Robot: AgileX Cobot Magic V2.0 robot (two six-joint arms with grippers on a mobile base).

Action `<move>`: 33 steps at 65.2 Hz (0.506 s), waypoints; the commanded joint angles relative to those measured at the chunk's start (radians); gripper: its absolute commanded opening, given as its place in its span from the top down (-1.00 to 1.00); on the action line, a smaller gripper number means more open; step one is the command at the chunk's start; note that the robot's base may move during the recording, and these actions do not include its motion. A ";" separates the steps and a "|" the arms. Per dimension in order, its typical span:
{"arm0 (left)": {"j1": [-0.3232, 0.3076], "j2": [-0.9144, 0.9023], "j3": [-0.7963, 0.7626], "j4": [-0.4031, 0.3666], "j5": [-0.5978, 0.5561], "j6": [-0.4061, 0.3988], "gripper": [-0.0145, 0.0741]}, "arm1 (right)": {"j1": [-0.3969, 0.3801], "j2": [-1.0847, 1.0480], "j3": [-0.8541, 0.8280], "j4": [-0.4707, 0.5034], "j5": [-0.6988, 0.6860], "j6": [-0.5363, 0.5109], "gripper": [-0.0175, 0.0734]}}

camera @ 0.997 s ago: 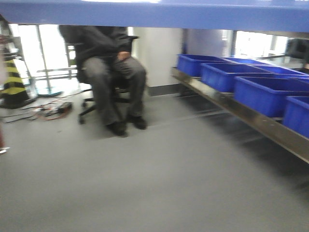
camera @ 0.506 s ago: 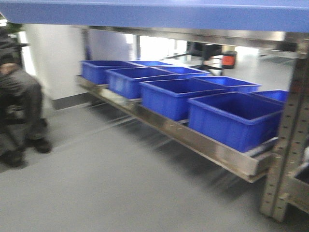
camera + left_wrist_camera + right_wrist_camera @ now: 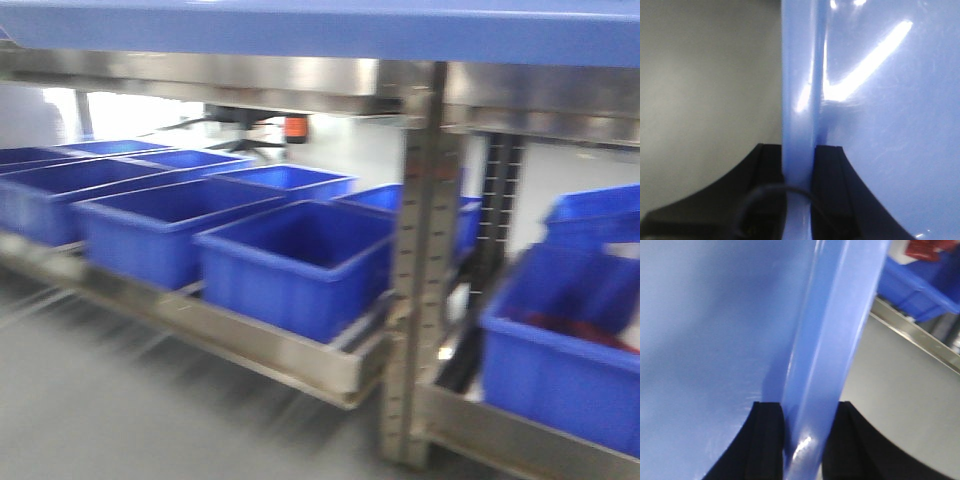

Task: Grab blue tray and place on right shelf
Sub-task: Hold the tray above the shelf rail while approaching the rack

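The blue tray (image 3: pixel 320 25) spans the top of the front view as a light blue band, held up close to the camera. In the left wrist view my left gripper (image 3: pixel 799 165) is shut on the tray's rim (image 3: pixel 800 90), with the glossy tray floor (image 3: pixel 890 125) to its right. My right gripper (image 3: pixel 802 420) is shut on the tray's opposite rim (image 3: pixel 840 315); the tray floor (image 3: pixel 705 330) lies to its left. The right shelf (image 3: pixel 250 345) stands ahead, with a shiny steel front rail and a grey perforated upright (image 3: pixel 415 270).
Several deep dark-blue bins (image 3: pixel 290 260) sit in a row on the shelf's lower level. Another bin (image 3: pixel 565 350) with something red inside sits right of the upright. An upper steel rail (image 3: pixel 200 75) runs just under the tray. Grey floor (image 3: pixel 100 410) lies in front.
The front view has swung right: the seated person has left the picture, and the shelf with its bins now fills it, much closer. The tray stays at the top.
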 commanded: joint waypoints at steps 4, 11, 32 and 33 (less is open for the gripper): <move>-0.011 -0.035 -0.033 -0.042 0.066 -0.001 0.78 | 0.002 -0.030 -0.024 0.009 -0.051 -0.031 0.49; -0.011 -0.035 -0.033 -0.042 0.066 -0.001 0.78 | 0.002 -0.030 -0.024 0.009 -0.051 -0.031 0.49; -0.011 -0.035 -0.033 -0.042 0.066 -0.001 0.78 | 0.002 -0.030 -0.024 0.009 -0.051 -0.031 0.49; -0.011 -0.035 -0.033 -0.042 0.066 -0.001 0.78 | 0.002 -0.030 -0.024 0.009 -0.051 -0.031 0.49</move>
